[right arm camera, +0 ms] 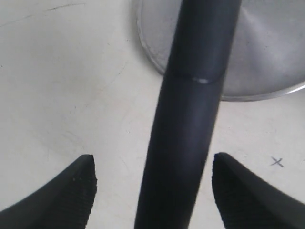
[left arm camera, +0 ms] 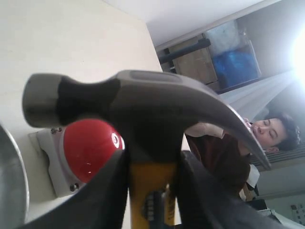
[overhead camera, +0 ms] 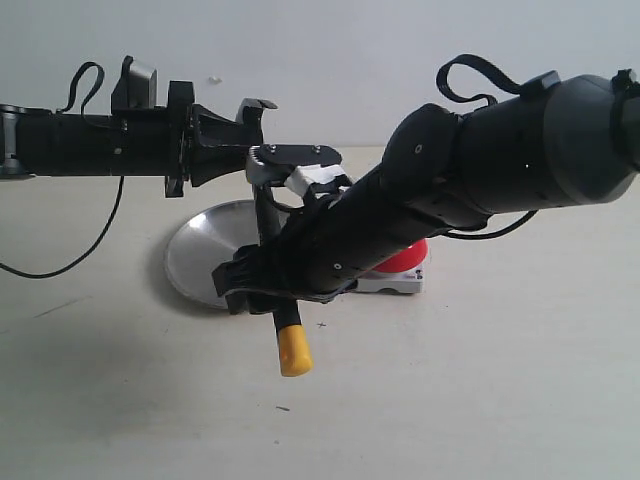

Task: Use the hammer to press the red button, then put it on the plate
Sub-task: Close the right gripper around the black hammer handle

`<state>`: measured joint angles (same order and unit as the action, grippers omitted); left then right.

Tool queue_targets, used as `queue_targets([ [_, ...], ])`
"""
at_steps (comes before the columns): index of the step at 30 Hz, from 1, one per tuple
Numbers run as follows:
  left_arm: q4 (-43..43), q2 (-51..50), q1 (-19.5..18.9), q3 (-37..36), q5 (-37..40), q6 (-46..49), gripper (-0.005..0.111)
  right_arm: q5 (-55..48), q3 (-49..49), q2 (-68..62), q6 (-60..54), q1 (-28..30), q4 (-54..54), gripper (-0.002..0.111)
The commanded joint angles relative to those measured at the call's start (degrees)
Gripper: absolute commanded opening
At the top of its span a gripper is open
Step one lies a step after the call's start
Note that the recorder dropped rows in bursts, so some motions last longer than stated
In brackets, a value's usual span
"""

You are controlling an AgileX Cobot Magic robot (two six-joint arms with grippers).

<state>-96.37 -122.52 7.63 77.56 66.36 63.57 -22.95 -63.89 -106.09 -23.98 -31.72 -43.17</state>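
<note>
The hammer (overhead camera: 294, 350) hangs upright above the table, yellow end down. My left gripper (overhead camera: 262, 150) reaches in from the left and is shut on its neck just under the dark head (left arm camera: 143, 105), its fingers (left arm camera: 102, 191) pressed against the yellow part. My right gripper (overhead camera: 250, 285) is open around the black handle (right arm camera: 190, 119), with a gap on each side of it. The red button (overhead camera: 408, 258) sits on its grey base behind my right arm and shows beside the hammer head in the left wrist view (left arm camera: 90, 148). The silver plate (overhead camera: 205, 250) lies left of the button.
My right arm crosses the middle of the table and covers most of the button. A black cable (overhead camera: 60, 265) trails from my left arm. A small x mark (right arm camera: 277, 162) is on the table near the plate rim (right arm camera: 267, 93). A person (left arm camera: 267, 133) sits beyond the table.
</note>
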Motion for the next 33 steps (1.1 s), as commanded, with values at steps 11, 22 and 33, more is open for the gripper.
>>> queue_targets([
  [11,-3.58,1.23,0.31,-0.03,3.6,0.21,0.0,4.06,-0.56,0.0,1.65,-0.21,-0.2,0.065],
  [22,-3.58,1.23,0.31,-0.03,3.6,0.21,0.0,5.2,-0.56,-1.3,1.65,-0.21,0.08,0.065],
  [33,-3.58,1.23,0.31,-0.03,3.6,0.21,0.0,7.14,-0.56,-2.88,1.53,-0.21,0.21,0.061],
])
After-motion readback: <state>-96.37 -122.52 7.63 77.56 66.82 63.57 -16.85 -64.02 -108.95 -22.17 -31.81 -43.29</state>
